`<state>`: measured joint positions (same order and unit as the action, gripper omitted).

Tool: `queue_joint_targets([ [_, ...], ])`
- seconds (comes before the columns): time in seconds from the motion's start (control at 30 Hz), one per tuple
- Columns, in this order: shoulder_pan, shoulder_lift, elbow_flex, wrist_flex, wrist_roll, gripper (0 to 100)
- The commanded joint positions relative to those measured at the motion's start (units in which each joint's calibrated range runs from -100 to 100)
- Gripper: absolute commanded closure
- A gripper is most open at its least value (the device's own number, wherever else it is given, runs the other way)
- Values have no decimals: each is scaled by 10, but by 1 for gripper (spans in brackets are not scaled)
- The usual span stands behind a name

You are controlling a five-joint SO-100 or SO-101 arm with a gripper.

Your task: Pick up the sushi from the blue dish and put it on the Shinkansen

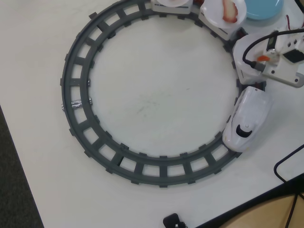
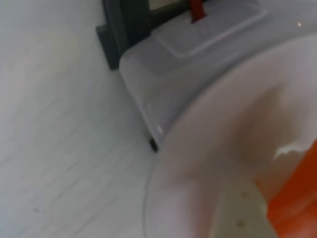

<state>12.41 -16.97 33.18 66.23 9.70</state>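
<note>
In the overhead view my white gripper (image 1: 254, 56) hangs over the car right behind the Shinkansen (image 1: 244, 122), whose white nose with dark windshield sits on the track at the right. An edge of the blue dish (image 1: 264, 7) shows at the top right, with no sushi on the visible part. In the wrist view the gripper (image 2: 270, 171) is blurred and very close above a white plate (image 2: 208, 148) on a grey-white car (image 2: 198, 54). The orange sushi (image 2: 297, 198) fills the lower right. The orange sushi is partly seen in both views.
The grey ring track (image 1: 78, 102) circles the table's middle. A white plate (image 1: 214, 13) with a red-and-white piece (image 1: 229, 9) rides a car at the top, with another plate (image 1: 171, 2) beside it. Black cables (image 1: 285, 166) lie at the right. The table's dark edge runs along the left and bottom.
</note>
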Motion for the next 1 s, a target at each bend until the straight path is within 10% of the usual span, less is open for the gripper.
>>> queue_joint_targets([
  [0.0,-3,-10,5,1,1,80],
  [0.53,-4,-193,-107,129,-82,70],
  [0.97,297,-548,208,136,-78,71],
])
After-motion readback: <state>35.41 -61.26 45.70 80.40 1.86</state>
